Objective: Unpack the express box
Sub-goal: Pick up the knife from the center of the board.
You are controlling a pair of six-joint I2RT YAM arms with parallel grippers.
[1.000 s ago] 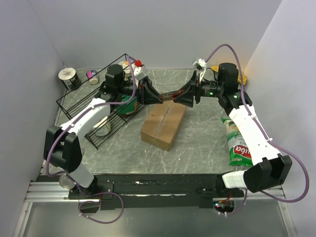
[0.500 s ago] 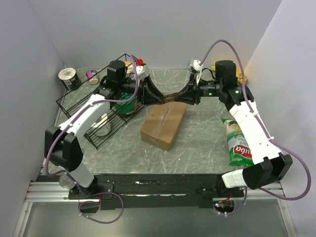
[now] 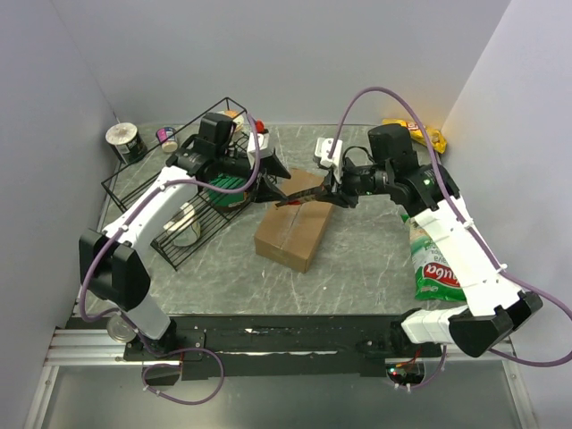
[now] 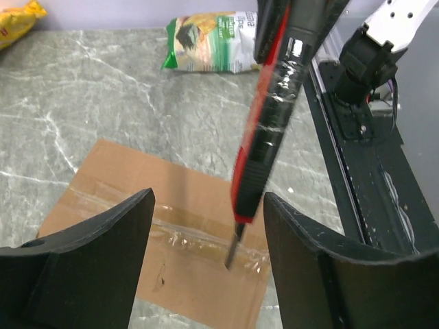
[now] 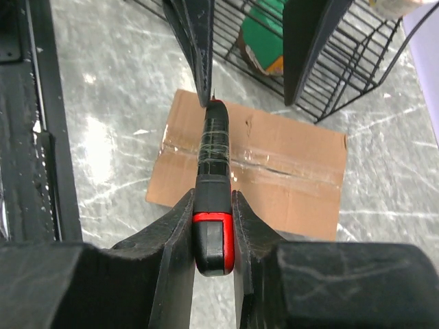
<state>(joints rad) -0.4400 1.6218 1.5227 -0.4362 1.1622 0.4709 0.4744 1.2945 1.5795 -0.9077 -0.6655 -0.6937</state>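
surface: grey marbled table (image 3: 357,259)
room: plain pale walls (image 3: 295,54)
express box (image 3: 290,228): flaps shut; long axis, taped seam run near-left to far-right
left gripper (image 4: 208,205): spread, empty
right gripper (image 5: 212,205): pinching box cutter (image 5: 213,154)

You are looking at the left arm (image 3: 156,204) and the right arm (image 3: 458,239), both wearing white shells between chunky black joint housings, each trailing a purple cable (image 3: 365,92) that is looping behind its claw. The left claw (image 4: 206,233) is showing two broad matte-black wedge fingers (image 4: 89,253). The right claw (image 5: 212,197) is showing the same black fingers, with a white block (image 3: 330,148) riding just beside it.
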